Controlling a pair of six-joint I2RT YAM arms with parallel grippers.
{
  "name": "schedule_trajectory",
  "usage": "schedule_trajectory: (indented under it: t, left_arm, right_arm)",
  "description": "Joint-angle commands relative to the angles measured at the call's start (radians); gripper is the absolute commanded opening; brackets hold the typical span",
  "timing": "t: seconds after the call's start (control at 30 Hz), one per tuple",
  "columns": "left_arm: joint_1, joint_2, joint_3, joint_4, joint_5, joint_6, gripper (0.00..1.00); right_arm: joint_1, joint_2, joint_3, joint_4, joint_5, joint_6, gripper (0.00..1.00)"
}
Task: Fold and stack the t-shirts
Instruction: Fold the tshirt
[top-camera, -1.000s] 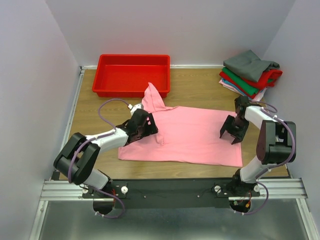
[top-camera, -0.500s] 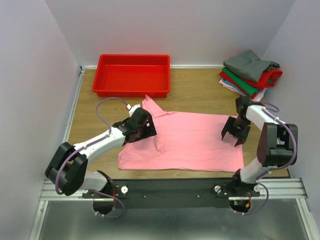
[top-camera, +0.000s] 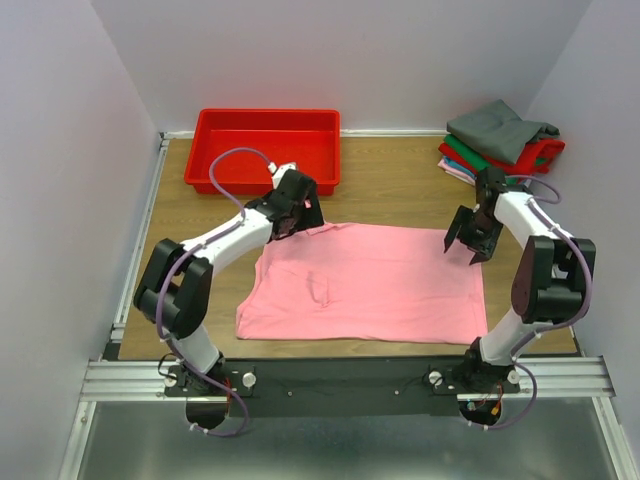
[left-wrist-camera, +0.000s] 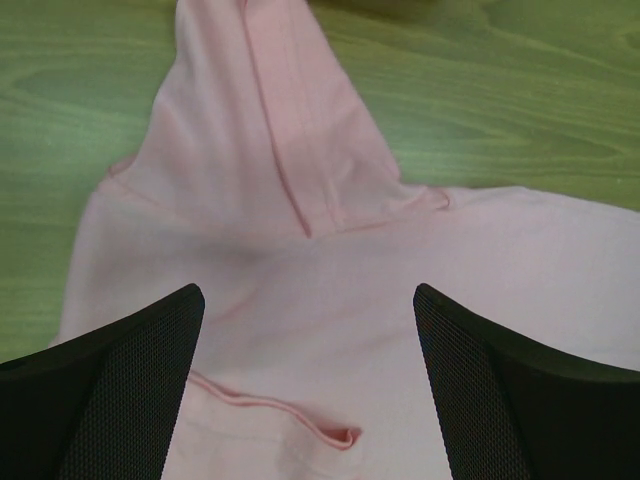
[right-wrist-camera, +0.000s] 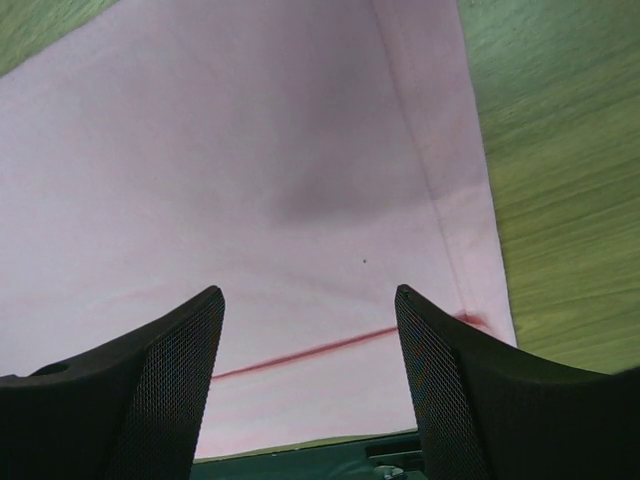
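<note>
1. We see the light pink t-shirt (top-camera: 370, 285) spread nearly flat in the middle of the wooden table (top-camera: 390, 170). It forms a broad rectangle of soft matte cloth between the two arms, with its far edge short of the tray.
2. A small raised wrinkle (top-camera: 318, 288) breaks the smooth surface left of centre.
3. The left gripper (top-camera: 297, 222) hangs over the shirt's far left corner with its jaws spread wide and nothing between them.
4. In the left wrist view, the fingers (left-wrist-camera: 120, 390) are black with a fine mesh texture. Beyond them a sleeve (left-wrist-camera: 270, 110) tapers away over the wood, a stitched seam running down its length. We cannot tell whether the fingers touch the cloth.
5. The right gripper (top-camera: 463, 250) stands at the shirt's far right corner, likewise released and holding nothing.
6. The right wrist view shows smooth pink cloth under the dark meshed fingers (right-wrist-camera: 130, 390). A stitched hem (right-wrist-camera: 440, 180) runs along the edge next to the grained wood, and a thin reddish line (right-wrist-camera: 330, 347) crosses the cloth.
7. The other t-shirts sit folded in a stack (top-camera: 500, 150) at the far right corner, well apart from the pink one. A rumpled grey one lies on top, with red, green and pale layers below.
8. A red plastic tray (top-camera: 262, 184), rectangular with a glossy rim, sits at the far left, just beyond the left gripper.
</note>
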Motion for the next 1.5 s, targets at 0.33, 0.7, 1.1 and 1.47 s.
schedule_trajectory:
  t: [0.33, 0.7, 1.1, 1.47]
  left_arm:
    - [0.046, 0.239, 0.223, -0.025, -0.033, 0.065, 0.82]
    - [0.145, 0.374, 0.365, 0.035, -0.007, 0.127, 0.73]
    - [0.151, 0.486, 0.485, 0.038, -0.012, 0.155, 0.61]
    - [0.157, 0.552, 0.545, 0.020, -0.012, 0.144, 0.54]
  right_arm:
    - [-0.019, 0.149, 0.110, 0.090, 0.058, 0.010, 0.75]
    - [-0.022, 0.197, 0.149, 0.105, 0.040, 0.010, 0.74]
    - [-0.025, 0.237, 0.185, 0.113, 0.034, 0.013, 0.74]
    - [-0.040, 0.237, 0.170, 0.123, 0.049, 0.019, 0.73]
